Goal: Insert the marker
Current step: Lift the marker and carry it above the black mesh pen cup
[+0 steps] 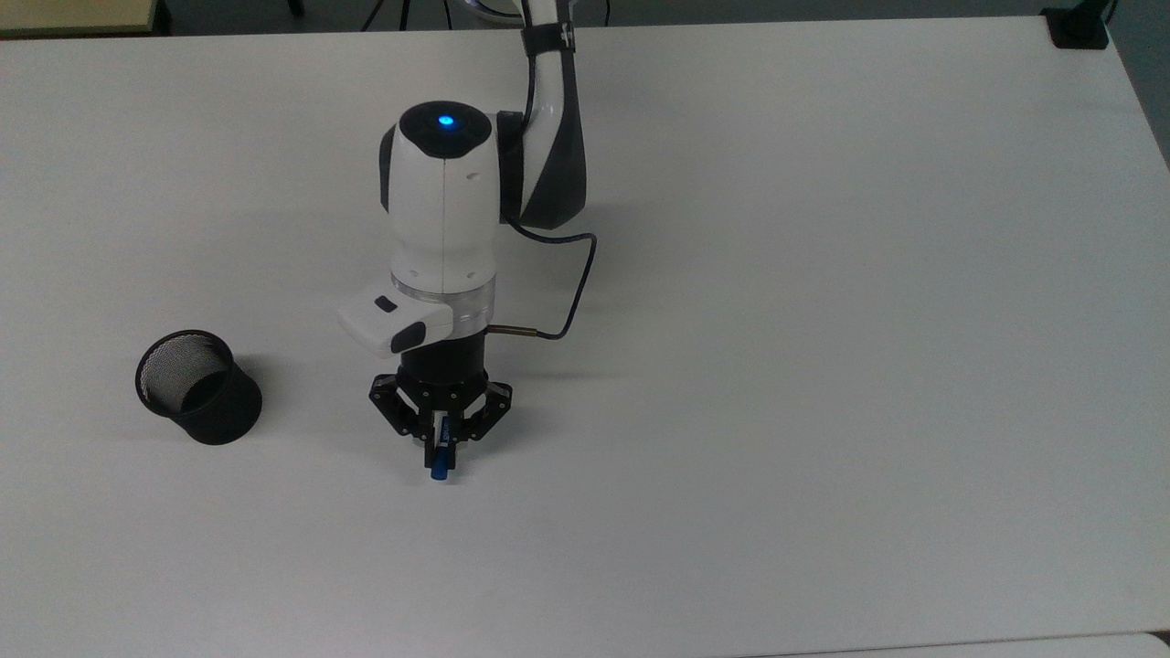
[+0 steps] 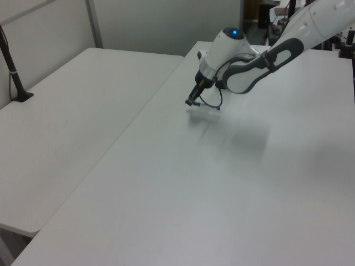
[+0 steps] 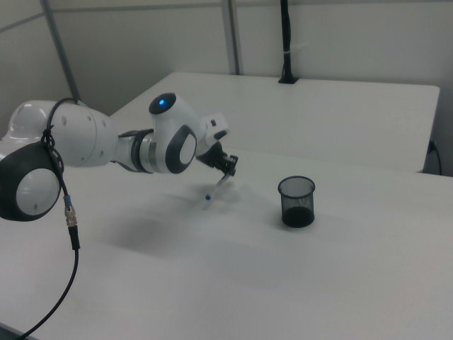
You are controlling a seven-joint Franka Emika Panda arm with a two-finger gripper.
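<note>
My gripper (image 1: 440,444) is shut on the marker (image 1: 439,469), whose blue end sticks out below the black fingers in the top view. In the right view the marker (image 3: 214,188) hangs tilted from the gripper (image 3: 226,171), its lower blue end just above the white table. In the left view the gripper (image 2: 192,101) holds one end, and the marker (image 2: 207,107) trails toward the left view's right. An upright black mesh cup (image 1: 198,387) stands apart on the top view's left; in the right view the cup (image 3: 296,202) is to the right of the gripper.
The white table (image 1: 823,366) is wide and bare around the arm. A second white table (image 2: 66,122) adjoins it on the left view's left. A black post base (image 1: 1077,27) sits at the far right corner in the top view.
</note>
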